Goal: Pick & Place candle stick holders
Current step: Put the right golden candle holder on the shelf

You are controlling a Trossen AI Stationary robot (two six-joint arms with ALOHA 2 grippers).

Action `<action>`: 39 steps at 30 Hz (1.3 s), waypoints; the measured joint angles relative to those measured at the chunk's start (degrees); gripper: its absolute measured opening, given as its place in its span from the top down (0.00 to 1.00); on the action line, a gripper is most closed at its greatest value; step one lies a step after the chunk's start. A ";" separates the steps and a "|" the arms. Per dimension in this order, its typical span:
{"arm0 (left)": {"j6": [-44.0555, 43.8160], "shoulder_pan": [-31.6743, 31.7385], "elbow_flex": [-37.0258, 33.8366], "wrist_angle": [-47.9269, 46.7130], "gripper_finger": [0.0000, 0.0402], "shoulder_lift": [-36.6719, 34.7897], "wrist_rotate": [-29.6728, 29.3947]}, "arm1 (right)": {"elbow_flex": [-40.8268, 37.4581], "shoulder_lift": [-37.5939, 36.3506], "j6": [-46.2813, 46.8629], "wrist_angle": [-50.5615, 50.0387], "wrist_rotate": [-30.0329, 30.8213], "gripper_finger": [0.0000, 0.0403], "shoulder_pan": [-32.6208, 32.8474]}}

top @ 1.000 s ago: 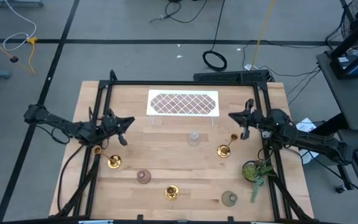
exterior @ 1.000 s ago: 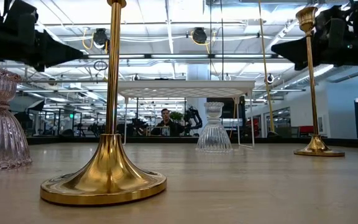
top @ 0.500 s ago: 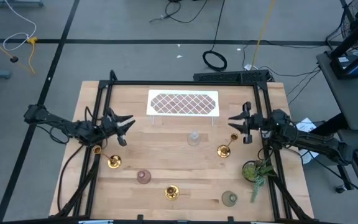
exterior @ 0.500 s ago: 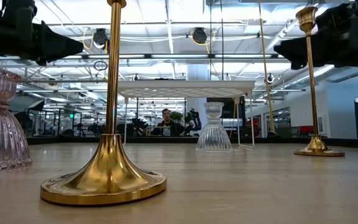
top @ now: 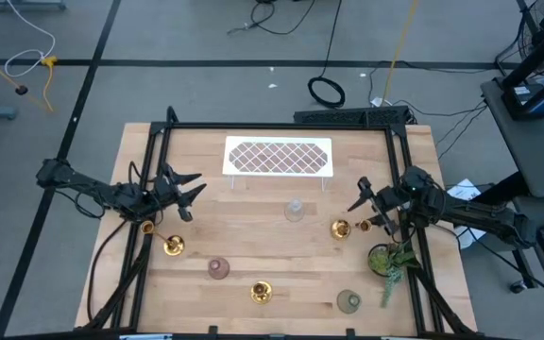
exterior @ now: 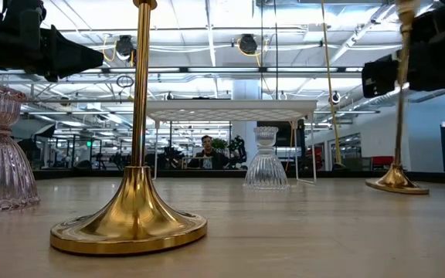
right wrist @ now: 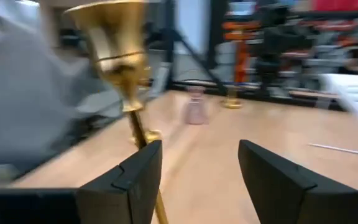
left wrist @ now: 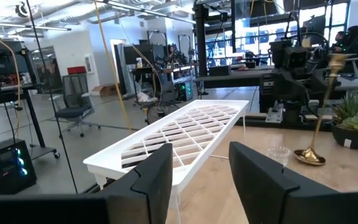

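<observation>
Nothing is placed yet, as far as the pictures show. The white tray (top: 278, 157) at the far side of the surface (top: 253, 246) stands bare, its white lattice top holding nothing (if that is where the holders go, all six are left to move).

The right gripper (top: 370, 210) has its jaws spread apart, with the stem of the right-hand gold candlestick (top: 340, 228) just beside them; the right wrist view shows that stem and cup top close against one finger, not clamped. I judge the grasp is being lined up, not made.

The left gripper (top: 189, 187) hangs with jaws open and empty, pointing toward the tray. Near it, slightly nearer the front edge and below the jaws, stands the left gold candlestick (top: 173, 246). Farther toward the front edge are the pink glass cup (top: 217, 269), the third gold candlestick (top: 261, 293) and the green glass cup (top: 348, 301). The clear glass cup (top: 295, 210) sits between the two grippers, just in front of the tray.

The leafy plant (top: 388, 259) sits just to the front-edge side of the right jaws, near enough to be brushed.
</observation>
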 joint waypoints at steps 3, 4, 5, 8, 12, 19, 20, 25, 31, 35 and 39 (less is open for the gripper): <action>0.00 0.00 0.00 0.00 0.59 0.00 0.00 | 0.00 0.00 -2.05 0.19 7.55 0.49 0.08; 0.00 0.00 0.00 0.02 0.59 0.00 0.00 | 0.00 0.01 -2.58 -0.14 9.45 0.49 0.03; 0.00 0.00 0.00 0.02 0.59 0.00 0.00 | 0.02 0.05 -2.97 -0.87 10.15 0.49 0.04; 0.13 0.00 0.00 0.02 0.59 0.00 0.00 | 0.04 0.11 -4.21 -4.77 7.73 0.49 0.06; 2.13 0.00 0.00 0.02 0.59 0.00 0.00 | 0.04 0.11 -4.36 -10.56 4.36 0.50 0.06; 2.67 0.00 0.00 0.02 0.59 0.00 0.00 | 0.04 0.08 -6.81 -8.30 10.00 0.50 -0.05; 2.67 0.02 0.00 0.02 0.59 0.00 -0.02 | 0.04 0.05 -7.12 -7.74 11.68 0.50 -0.06; 2.81 0.00 0.00 0.00 0.59 0.00 -0.01 | 0.07 0.07 -10.58 -9.23 12.03 0.51 -0.07; 2.88 0.00 0.00 -0.07 0.59 -0.01 0.00 | 0.11 0.09 -9.92 -12.43 13.18 0.53 -0.07; 2.89 0.00 0.00 -0.09 0.59 0.00 -0.01 | 0.19 0.05 -8.07 -13.91 12.32 0.56 -0.07; 2.85 0.01 0.00 -0.11 0.59 0.00 -0.02 | 2.21 -0.11 -7.26 -21.13 11.89 0.58 -0.05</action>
